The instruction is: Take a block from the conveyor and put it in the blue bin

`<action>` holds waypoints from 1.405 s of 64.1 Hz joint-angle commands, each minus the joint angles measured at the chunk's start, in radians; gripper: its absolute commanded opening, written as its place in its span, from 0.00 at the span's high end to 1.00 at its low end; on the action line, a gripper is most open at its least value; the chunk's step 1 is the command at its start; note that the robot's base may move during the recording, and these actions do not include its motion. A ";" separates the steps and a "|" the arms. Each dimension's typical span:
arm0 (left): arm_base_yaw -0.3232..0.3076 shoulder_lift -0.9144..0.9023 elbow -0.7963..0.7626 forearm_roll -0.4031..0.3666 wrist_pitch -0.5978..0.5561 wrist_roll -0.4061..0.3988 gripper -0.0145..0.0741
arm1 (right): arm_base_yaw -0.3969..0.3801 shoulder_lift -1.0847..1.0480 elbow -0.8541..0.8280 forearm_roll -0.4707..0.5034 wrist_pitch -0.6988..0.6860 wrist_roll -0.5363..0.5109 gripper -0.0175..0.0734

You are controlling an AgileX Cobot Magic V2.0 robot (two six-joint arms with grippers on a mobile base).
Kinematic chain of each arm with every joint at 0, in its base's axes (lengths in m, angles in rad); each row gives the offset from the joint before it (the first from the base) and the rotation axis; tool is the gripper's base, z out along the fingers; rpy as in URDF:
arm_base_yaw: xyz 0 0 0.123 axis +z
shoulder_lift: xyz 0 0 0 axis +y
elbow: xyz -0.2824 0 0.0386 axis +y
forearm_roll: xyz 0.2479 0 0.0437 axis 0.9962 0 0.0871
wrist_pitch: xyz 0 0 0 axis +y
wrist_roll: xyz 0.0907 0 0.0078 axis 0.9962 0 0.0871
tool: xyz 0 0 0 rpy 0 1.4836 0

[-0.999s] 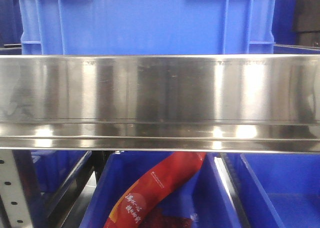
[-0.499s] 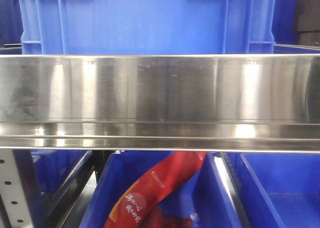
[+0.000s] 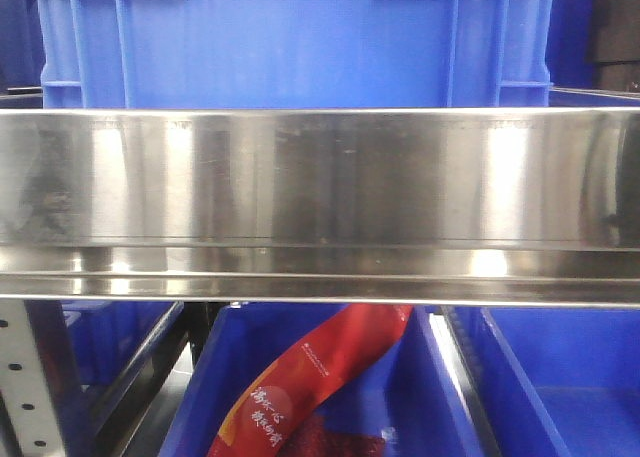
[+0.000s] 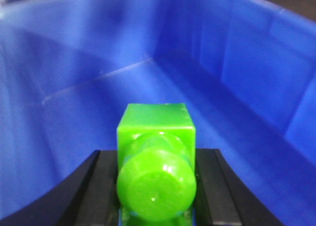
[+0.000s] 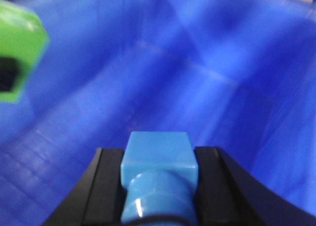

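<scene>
My right gripper (image 5: 159, 186) is shut on the bright blue block (image 5: 159, 159), stud toward the camera, and holds it above the inside of the blue bin (image 5: 207, 63). My left gripper (image 4: 156, 186) is shut on a bright green single-stud block (image 4: 156, 137), also held inside the blue bin (image 4: 98, 53). The green block also shows at the upper left of the right wrist view (image 5: 19, 48), between dark fingers. The conveyor is out of view. No gripper shows in the front view.
The front view is filled by a shiny steel rail (image 3: 320, 197), with a large blue bin (image 3: 300, 42) behind it. Below the rail are more blue bins (image 3: 560, 377), one holding a red printed bag (image 3: 320, 372). A perforated metal post (image 3: 25, 377) stands at lower left.
Only the reflections on the steel rail shift slightly; nothing else in the front view moves.
</scene>
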 commanded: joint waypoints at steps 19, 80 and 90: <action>-0.006 -0.006 -0.012 -0.019 -0.003 -0.002 0.21 | -0.001 -0.004 -0.009 -0.008 -0.009 0.000 0.21; -0.006 -0.562 0.455 -0.041 -0.041 -0.028 0.96 | -0.001 -0.705 0.592 -0.008 -0.230 0.000 0.99; -0.006 -0.756 0.745 -0.052 -0.293 -0.028 0.96 | -0.001 -0.875 0.776 -0.008 -0.239 0.000 0.99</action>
